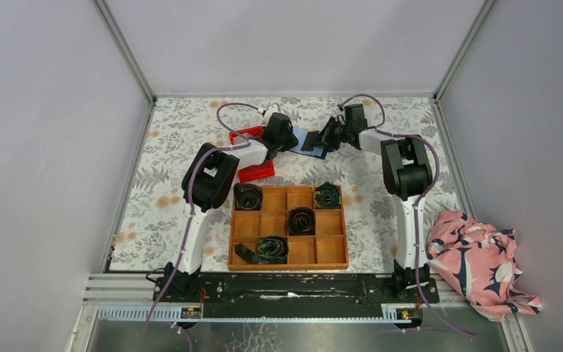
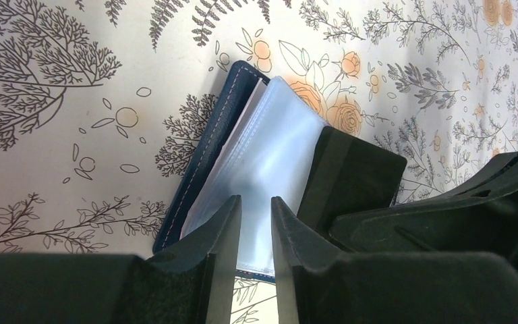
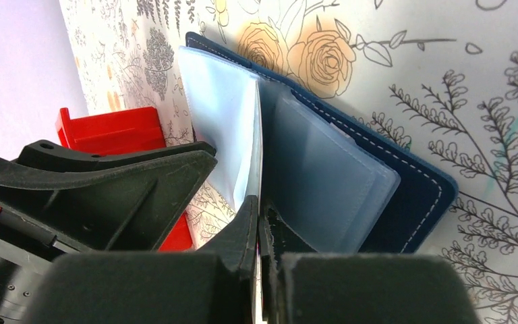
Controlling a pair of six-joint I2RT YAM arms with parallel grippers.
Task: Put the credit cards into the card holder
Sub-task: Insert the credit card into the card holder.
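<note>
From above: wooden grid tray (image 1: 330, 249) holding dark fabric rolls (image 1: 300, 220) near the arm bases, red bin (image 1: 258, 172) partly under the left arm, pink cloth (image 1: 481, 264) at far right. Between left tool (image 1: 295, 141) and right tool (image 1: 328, 137), card holder (image 1: 315, 152) open on the counter (image 1: 381, 220). Left wrist: narrowly parted, nothing seen between; clear sleeves (image 2: 270, 148) just beyond. Right wrist: clenched on one upright clear sleeve; navy cover (image 3: 418, 182) flat, pale stitching.

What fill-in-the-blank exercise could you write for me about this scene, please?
1. The dark navy-blue folding card holder lies ___ on the floral tablecloth.
2. The pincer pinching its clear plastic sleeve belongs to the ___ arm.
3. The shallow plastic bin by the left arm is coloured ___.
Missing words: open; right; red.
</note>
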